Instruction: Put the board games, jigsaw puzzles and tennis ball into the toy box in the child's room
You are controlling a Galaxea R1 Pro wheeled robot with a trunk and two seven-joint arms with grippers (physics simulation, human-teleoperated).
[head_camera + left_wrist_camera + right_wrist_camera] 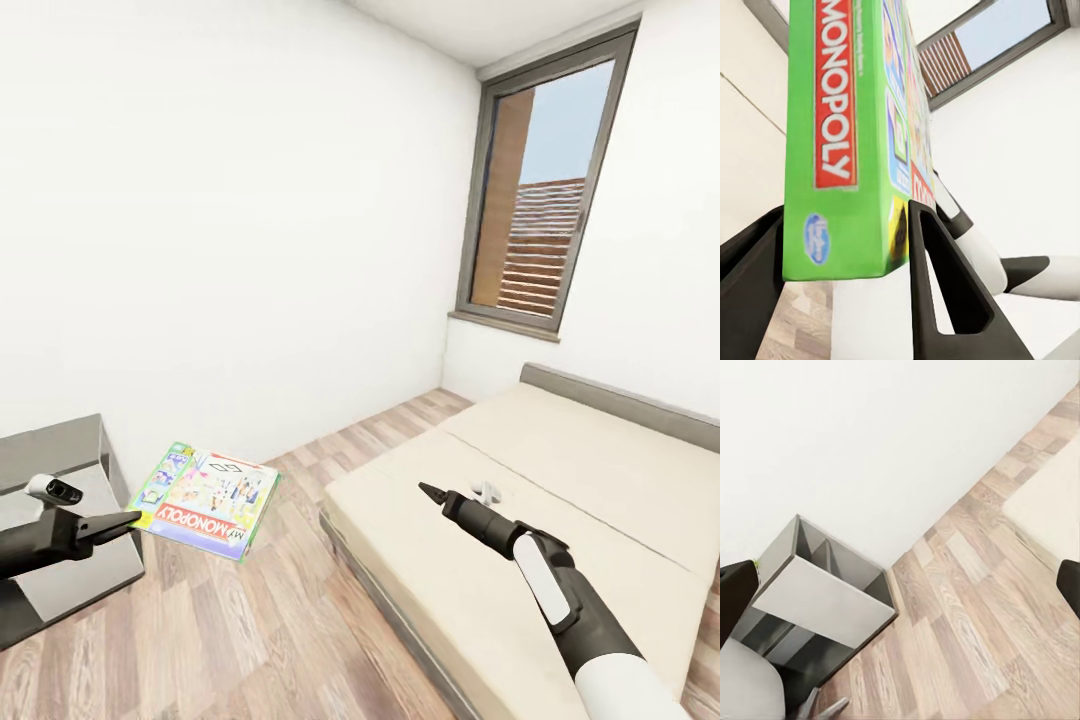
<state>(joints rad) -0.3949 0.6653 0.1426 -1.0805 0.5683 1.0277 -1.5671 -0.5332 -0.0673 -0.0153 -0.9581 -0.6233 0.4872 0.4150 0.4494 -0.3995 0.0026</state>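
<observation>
Left hand point(128, 521) clamps Monopoly board game point(205, 497), carried over floor. Right hand point(430, 492) wide, empty above bare bed point(560, 470). Judgement: one game mid-transport, boxing undone.

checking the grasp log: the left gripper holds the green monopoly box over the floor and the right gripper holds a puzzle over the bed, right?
Not quite. The right gripper holds nothing: the right wrist view shows its jaws apart and empty. The left gripper does hold the Monopoly box over the floor.

Open wood floor point(270, 620) btwn bed point(560, 500) & table point(60, 470), bare mattress top, wall behind.
</observation>
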